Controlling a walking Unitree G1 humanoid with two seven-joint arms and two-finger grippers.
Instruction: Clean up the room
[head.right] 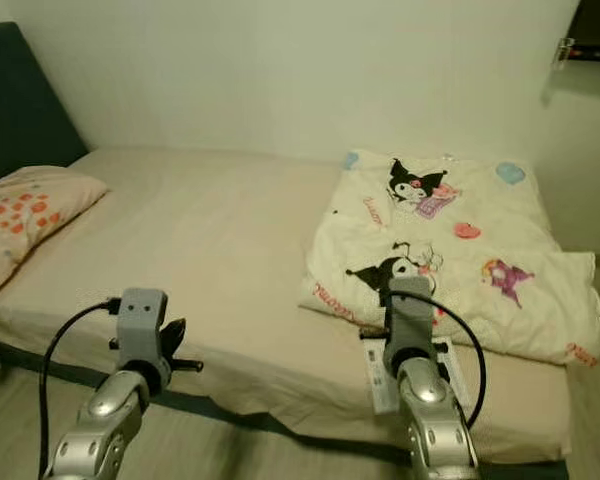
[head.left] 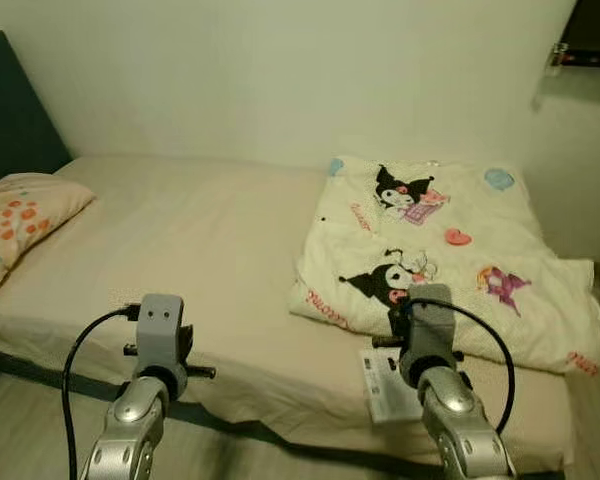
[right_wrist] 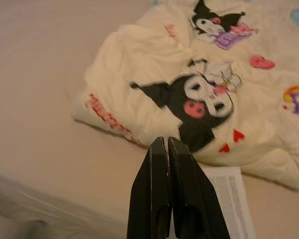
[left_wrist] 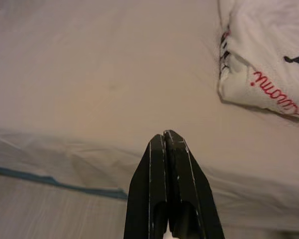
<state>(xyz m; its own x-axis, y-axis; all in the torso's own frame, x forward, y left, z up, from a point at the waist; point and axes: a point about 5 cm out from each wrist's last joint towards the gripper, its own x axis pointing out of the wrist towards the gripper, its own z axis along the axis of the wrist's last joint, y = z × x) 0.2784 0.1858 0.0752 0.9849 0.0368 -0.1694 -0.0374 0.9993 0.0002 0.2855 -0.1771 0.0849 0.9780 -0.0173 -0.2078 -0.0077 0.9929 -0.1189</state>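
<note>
A bed (head.left: 200, 250) with a beige sheet runs across the room against a pale wall. At 9 o'clock on the bed lies a pillow (head.left: 20, 215) printed with orange blotches, set beside a dark headboard (head.left: 10, 110). At 3 o'clock, spread over the far end of the mattress, sits a folded cream blanket (head.left: 450, 260) with black-and-white cartoon characters, a pink heart and red lettering along its hem. Just beside the blanket's near edge, at 5 o'clock, a white printed leaflet (head.left: 385, 385) lies flat on the sheet near the mattress edge.

The left pincer (left_wrist: 164, 137) is held above the near edge of the bed, at 7 o'clock in the head views; its 2 black fingers are pressed together with nothing between them. Beyond its tip are bare sheet, the draped side of the bed with a blue strip (left_wrist: 50, 180) below it, and a corner of the blanket.

The right pincer (right_wrist: 165, 142) hovers at 5 o'clock, above the near hem of the blanket and close to the leaflet; its 2 fingers are likewise closed tight and empty. From its wrist camera the tip lies over the blanket edge below the large black cartoon face, with the leaflet just beside it.

A dark shelf (head.left: 590, 40) with a small clear object shows at 1 o'clock on the wall.
</note>
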